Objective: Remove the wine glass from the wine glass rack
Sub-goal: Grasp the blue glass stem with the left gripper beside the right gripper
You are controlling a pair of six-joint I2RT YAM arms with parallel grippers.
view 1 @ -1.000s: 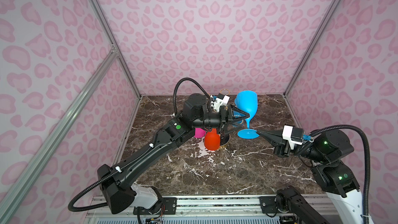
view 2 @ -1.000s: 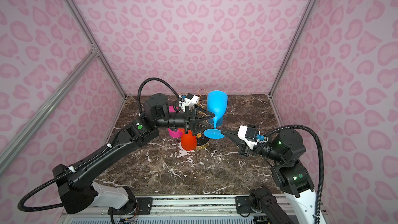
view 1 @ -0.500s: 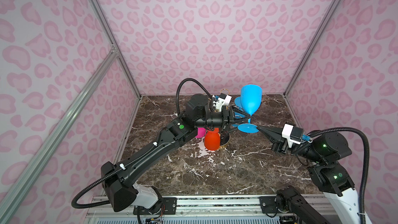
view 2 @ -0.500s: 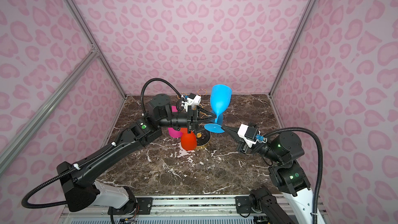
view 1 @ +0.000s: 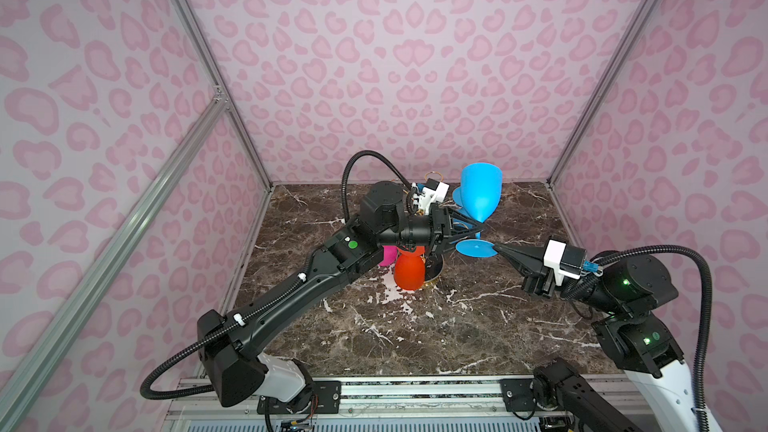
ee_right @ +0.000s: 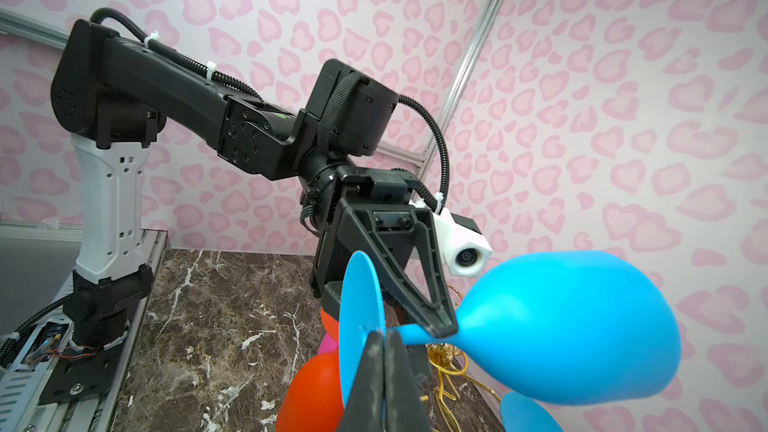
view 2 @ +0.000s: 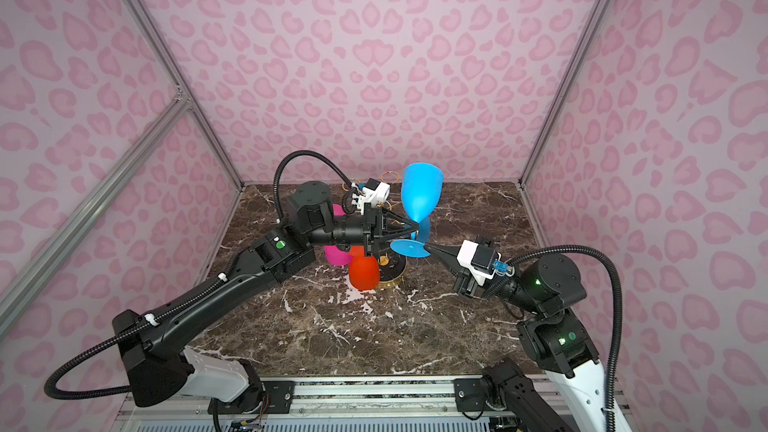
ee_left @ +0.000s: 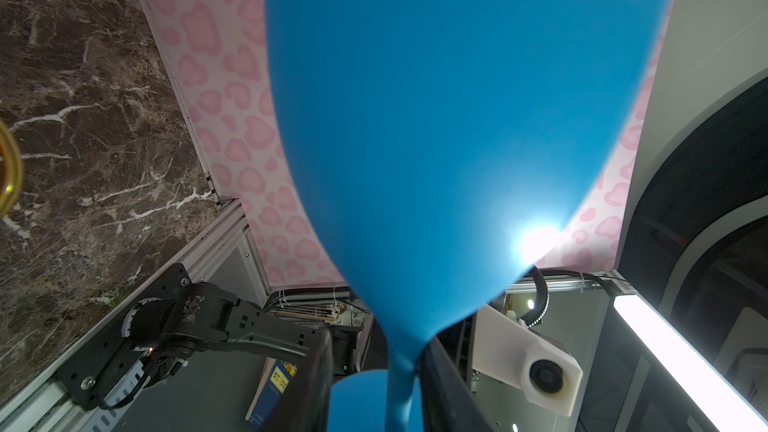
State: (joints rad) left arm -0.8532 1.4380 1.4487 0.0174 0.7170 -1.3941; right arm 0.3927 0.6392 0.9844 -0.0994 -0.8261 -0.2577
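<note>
Nearest, over the marble table (view 1: pixel 415 326), the right gripper (view 1: pixel 498 248) (view 2: pixel 430 248) is clenched on the rim of the blue glass (view 1: pixel 480 195) (view 2: pixel 420 193), at its round foot. In the right wrist view its fingers (ee_right: pixel 374 376) press together on the disc's edge.

The blue glass (ee_right: pixel 573 326) is on its side in the air, foot near and bowl pointing away, just right of the rack (view 1: pixel 431 282) (view 2: pixel 395 270). The inside of its bowl cannot be seen.

A little farther in, the left gripper (view 1: pixel 478 228) (view 2: pixel 413 226) reaches across from the left and straddles the stem just by the bowl. Its jaws are narrowed but not fully clamped. In the left wrist view one finger (ee_left: pixel 440 376) lies against the stem, and a gap shows on the other side.

Beyond the left arm, the rack stands on the table. It carries a red glass (view 1: pixel 409 272) (view 2: pixel 363 274) hanging bowl-down at its near side and a pink glass (view 1: pixel 388 255) (view 2: pixel 334 255) to the left. Another blue glass (view 1: pixel 457 197) (view 2: pixel 424 230) sits just behind the held one's stem. The rack's gold loops rise at the far side.
</note>
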